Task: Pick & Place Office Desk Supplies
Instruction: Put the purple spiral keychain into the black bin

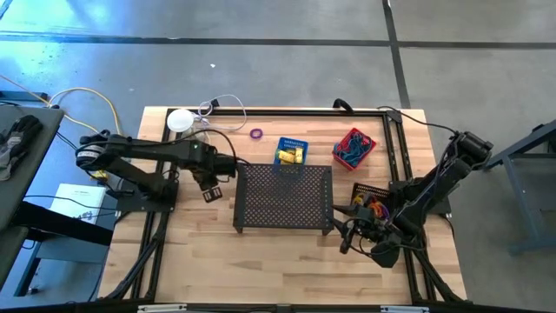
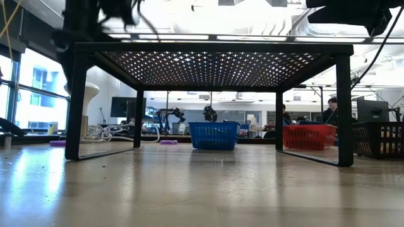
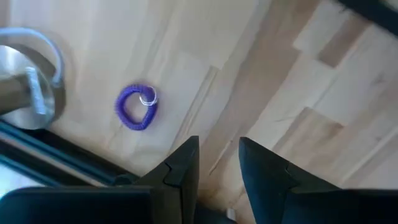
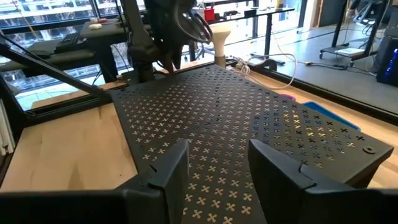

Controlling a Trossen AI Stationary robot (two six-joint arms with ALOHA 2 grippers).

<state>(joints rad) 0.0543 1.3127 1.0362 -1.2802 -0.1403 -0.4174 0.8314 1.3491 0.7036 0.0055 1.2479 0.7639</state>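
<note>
Tabletop (image 1: 200, 252): one pale wooden surface; everything below is placed relative to the mesh stand.
Mesh stand (image 1: 284, 196): one black perforated stand on legs, at the middle of the tabletop, nothing on top of it.
Arms: two. The left one reaches in to the stand's left edge; the right one is folded near the stand's right front corner.
Left tool (image 1: 211, 185): just left of the stand, over bare wood. In its wrist view the fingers (image 3: 186, 168) stand a little apart with wood showing between them, holding nothing.
Right tool (image 4: 214, 168): at the stand's right side, facing across the perforated top. Its fingers stand apart and hold nothing.
Baskets: three. A blue basket (image 1: 292, 150) sits just behind the stand with yellow packets in it, too small to count. A red basket (image 1: 354, 147) is behind the stand's right corner with dark and blue loops in it. A black basket (image 1: 372, 193) sits right of the stand, partly hidden by the right arm.
Purple ring (image 1: 256, 134): one, loose on the wood behind the stand's left corner; the left wrist view shows it (image 3: 137, 107) ahead of the fingers and off to one side.
Risk, as I judge it: the ring lies flat and thin, and off the finger line, so a closing tool could scrape wood or flick it away. The stand's edge is close to the left tool, so a careless swing could bump it.
</note>
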